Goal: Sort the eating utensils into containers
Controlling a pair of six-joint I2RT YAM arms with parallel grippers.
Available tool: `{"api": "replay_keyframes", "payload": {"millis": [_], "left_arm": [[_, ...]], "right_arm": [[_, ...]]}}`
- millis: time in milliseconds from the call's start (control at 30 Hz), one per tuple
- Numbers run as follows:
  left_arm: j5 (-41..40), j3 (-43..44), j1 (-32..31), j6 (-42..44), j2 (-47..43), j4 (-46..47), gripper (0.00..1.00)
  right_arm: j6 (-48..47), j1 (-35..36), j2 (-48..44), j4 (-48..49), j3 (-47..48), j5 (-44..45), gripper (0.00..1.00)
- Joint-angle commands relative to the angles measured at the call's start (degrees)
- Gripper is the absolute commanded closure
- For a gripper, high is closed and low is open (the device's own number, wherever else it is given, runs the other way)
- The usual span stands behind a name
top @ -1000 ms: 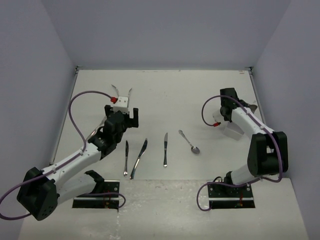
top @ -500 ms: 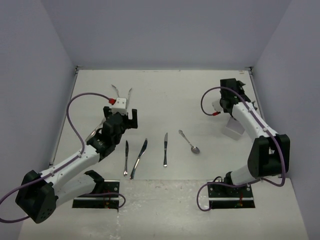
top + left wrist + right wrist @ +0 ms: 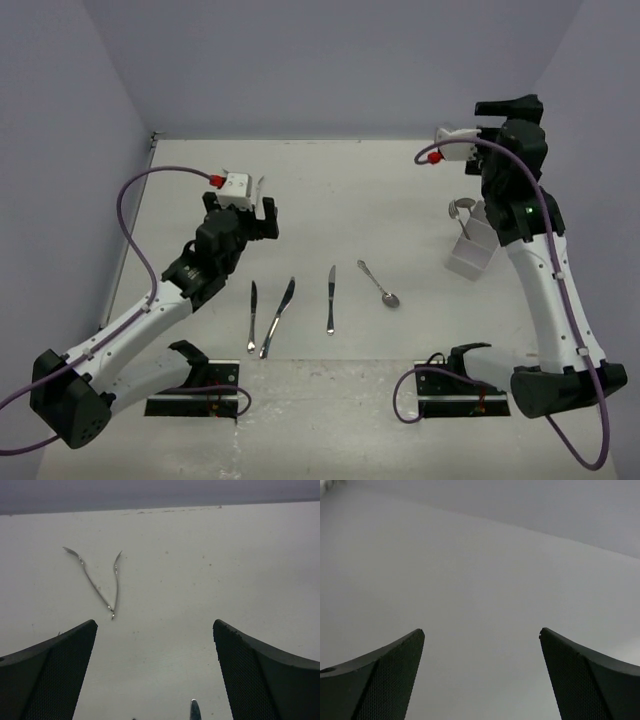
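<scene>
- Four utensils (image 3: 278, 317) lie loose at 6 o'clock; two forks (image 3: 116, 582) form a V at 10 o'clock
- Container (image 3: 468, 262) at 3 o'clock holds a spoon (image 3: 460, 208); right gripper (image 3: 482, 630) hangs above, jaws wide, empty
- Left gripper (image 3: 154, 625), wide and empty, faces the forks; likely next pickup is the loose spoon, by the right gripper, needing a descent over its handle, then closing

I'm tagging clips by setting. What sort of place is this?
Probably a lab test cell, not a kitchen: robot arms bolted to a white table, plain walls around it, loose cutlery.
</scene>
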Motion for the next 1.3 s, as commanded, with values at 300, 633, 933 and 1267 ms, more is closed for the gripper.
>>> {"api": "replay_keyframes", "payload": {"millis": [300, 633, 933, 1267], "left_arm": [[-3.26, 6.78, 0.36, -2.96, -0.42, -4.58, 0.00], [-1.51, 4.67, 0.36, 2.40, -1.12, -3.35, 0.00], [1.92, 1.68, 0.27, 2.14, -0.86, -0.36, 0.00], [3.16, 1.33, 0.35, 2.49, -0.33, 0.08, 0.00]], "right_arm": [[110.32, 1.00, 8.70, 11.62, 16.21, -41.83, 0.01], [110.39, 15.15, 7.02, -4.18, -7.97, -28.82, 0.01], [113.65, 20.51, 9.92, -6.75, -25.56, -29.79, 0.01], [118.66, 24.38, 26.27, -4.98, -24.08, -25.57, 0.01]]}}
